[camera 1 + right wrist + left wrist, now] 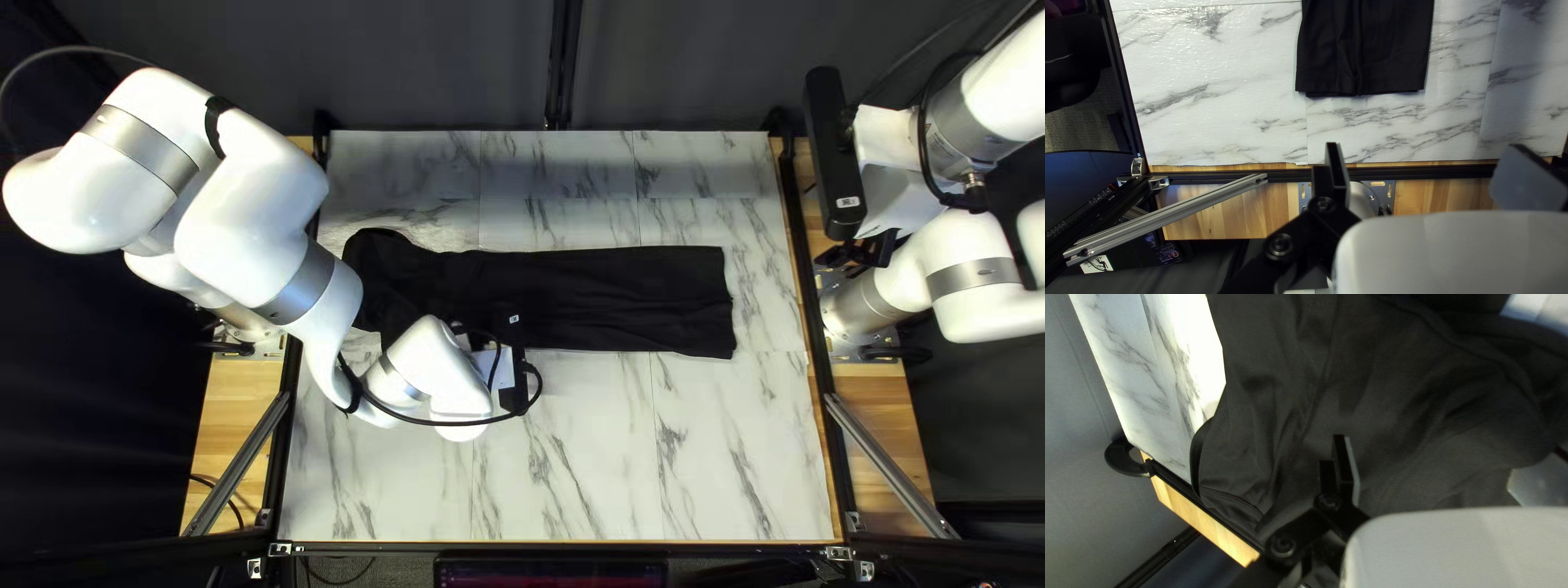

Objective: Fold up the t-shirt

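Top left view: a black t-shirt lies in a long band across the marbled counter, its far-left end bulging out and partly hidden by the left arm. The left hand is right down by it, at the band's near edge, towards the shirt's left part. Over at the right, the right hand hangs beyond the shirt's squared-off end, well apart from it.

From the left wrist view you get the closer look. The left hand is spread wide, one finger in front of the wrinkled black cloth and the other off to the far side, partly masked by the fabric. Cloth fills the space between them and runs on ahead, but it isn't pinched from both sides. Folds and a curved seam show in it, and beside it are a strip of marbled top and a wooden edge.

As for the right wrist view, that right hand is wide apart too, with nothing held. The shirt's hem lies ahead of it, near enough straight, with more than one layer peeping out. Between hem and hand run the counter's marbling and a black rail, with a slanting metal brace off to one side.
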